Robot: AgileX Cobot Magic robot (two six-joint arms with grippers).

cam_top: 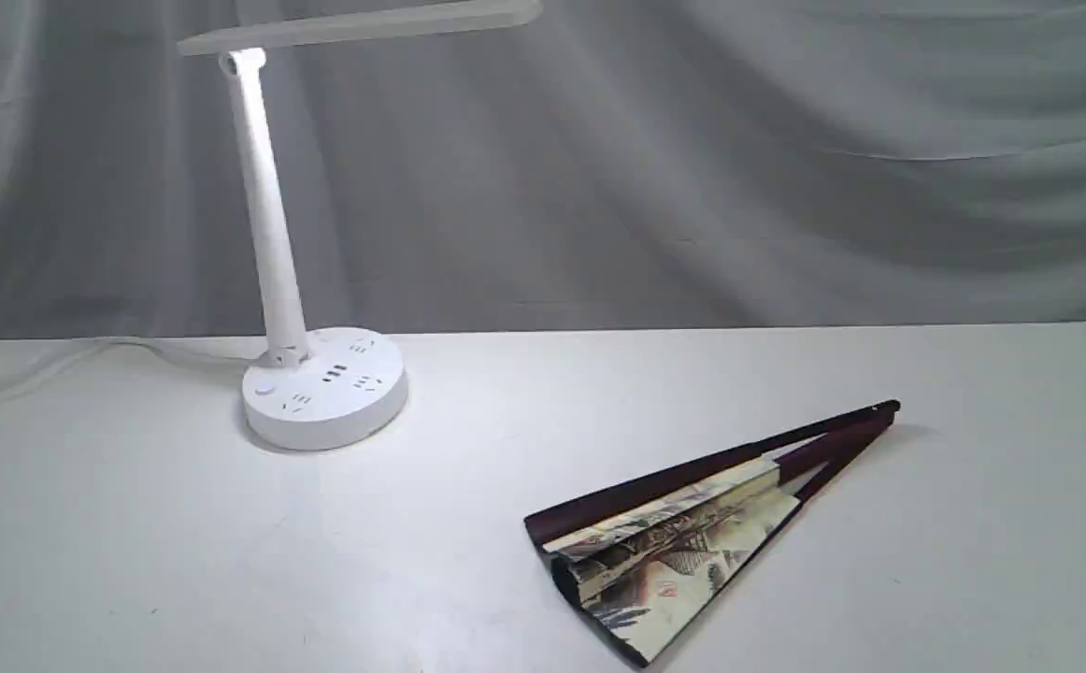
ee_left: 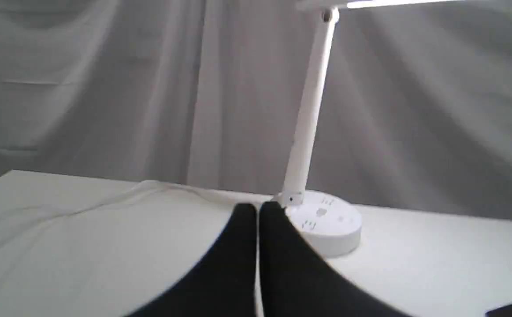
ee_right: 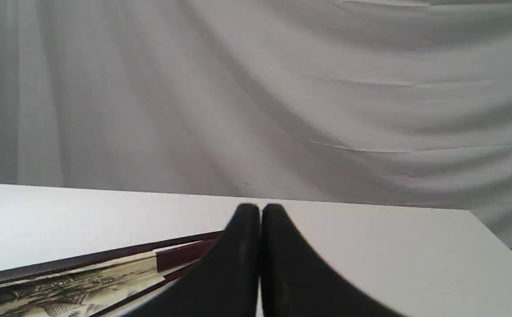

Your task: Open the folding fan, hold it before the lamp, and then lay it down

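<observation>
Jaws clenched empty, in wrist views only; whole folding fan [cam_top: 683,537], half-spread, in exterior view only.

The folding fan [cam_top: 683,551] is pleated cream paper on dark maroon wooden ribs [cam_top: 828,449] with a slight sheen. The lamp [cam_top: 323,388] is smooth white plastic. The table [cam_top: 132,561] is smooth, matt white; the backdrop [cam_top: 739,187], soft grey cloth.

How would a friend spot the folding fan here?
On the white table, a white lamp stands at the left. Right of it, nearer the camera, lies the folding fan, partly open. It alone has maroon ribs and painted paper.
</observation>
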